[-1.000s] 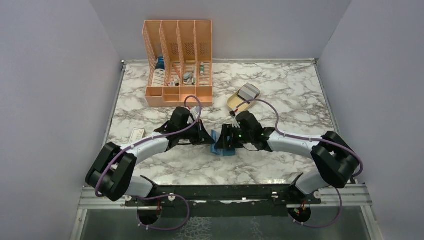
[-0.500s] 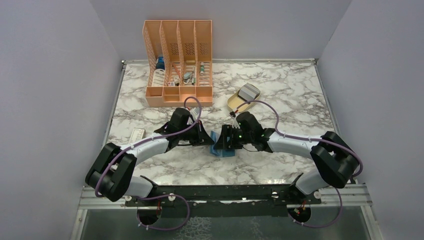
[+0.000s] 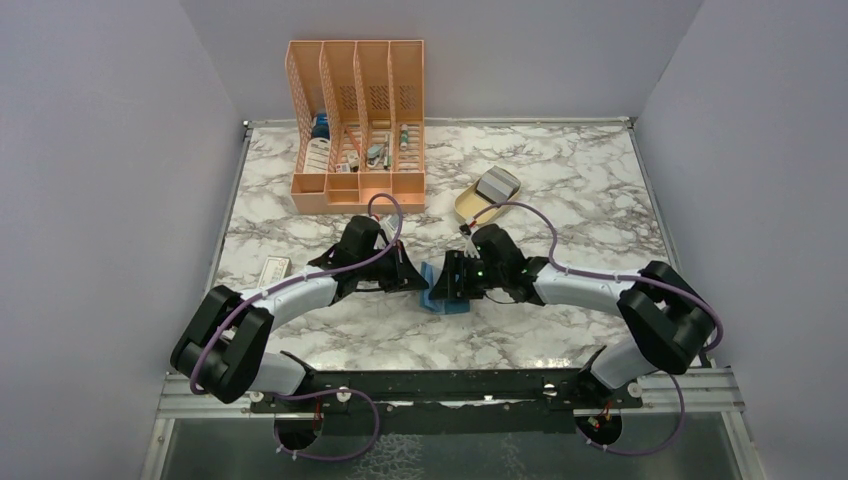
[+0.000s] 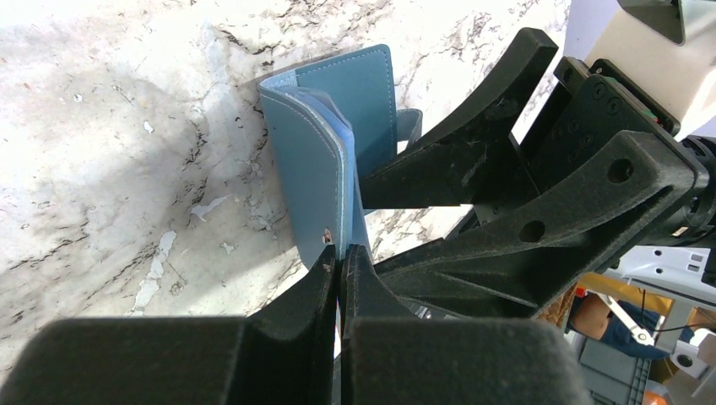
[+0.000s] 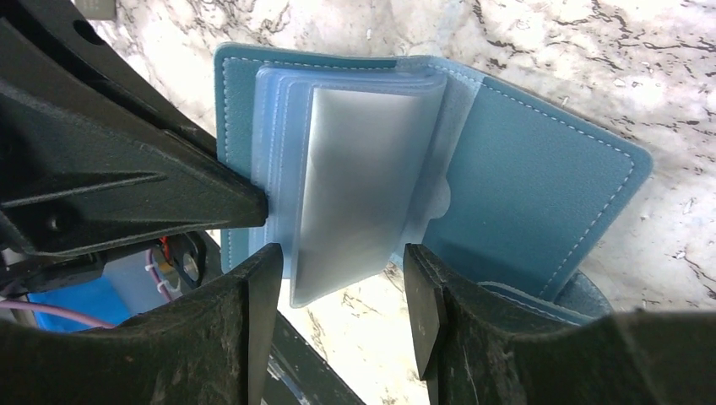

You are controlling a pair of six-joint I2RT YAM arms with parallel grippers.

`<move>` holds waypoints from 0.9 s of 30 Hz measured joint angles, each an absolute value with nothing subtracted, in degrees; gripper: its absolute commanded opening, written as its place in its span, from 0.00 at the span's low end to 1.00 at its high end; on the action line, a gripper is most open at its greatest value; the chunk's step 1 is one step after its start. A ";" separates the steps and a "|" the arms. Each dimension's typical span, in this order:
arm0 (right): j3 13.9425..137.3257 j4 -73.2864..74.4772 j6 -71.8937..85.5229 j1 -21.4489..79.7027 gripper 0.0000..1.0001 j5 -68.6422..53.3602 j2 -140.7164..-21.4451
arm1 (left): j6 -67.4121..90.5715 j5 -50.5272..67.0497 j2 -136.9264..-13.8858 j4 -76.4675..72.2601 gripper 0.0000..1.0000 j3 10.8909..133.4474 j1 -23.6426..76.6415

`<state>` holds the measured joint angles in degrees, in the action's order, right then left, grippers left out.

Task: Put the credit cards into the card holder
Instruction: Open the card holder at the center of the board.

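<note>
The teal card holder (image 5: pixel 540 177) stands open on the marble near the table's middle, also visible from above (image 3: pixel 450 303). My left gripper (image 4: pixel 339 253) is shut on the edge of one cover (image 4: pixel 308 160), holding it upright. A grey credit card (image 5: pixel 363 186) sits partly inside the pale blue-grey slots (image 5: pixel 279 152), its lower end sticking out. My right gripper (image 5: pixel 342 283) is open, one finger on each side of that end, with slim gaps on both sides. Another grey card (image 3: pixel 494 185) lies on the beige tray (image 3: pixel 468 207).
An orange slotted file rack (image 3: pixel 357 130) with small items stands at the back left. A small white box (image 3: pixel 274 268) lies behind the left arm. Both arms meet at the table's centre, fingers close together. Purple walls enclose the table.
The right arm has edged slightly left toward the card holder. The left arm and the holder have stayed in place.
</note>
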<state>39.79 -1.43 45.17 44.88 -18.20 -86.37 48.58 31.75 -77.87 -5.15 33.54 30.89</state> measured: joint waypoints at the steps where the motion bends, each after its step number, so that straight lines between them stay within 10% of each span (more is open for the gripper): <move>1: 39.79 -1.26 45.17 44.88 0.55 -18.06 -86.48 | 48.69 31.75 -77.87 -5.15 0.00 33.50 30.87; 27: 38.76 -1.98 45.01 45.06 0.62 -18.59 -85.03 | 49.43 31.64 -77.93 -5.08 0.00 32.95 30.87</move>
<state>38.76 -1.98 45.01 45.06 -18.59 -85.03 49.43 31.64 -77.93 -5.08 32.95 30.87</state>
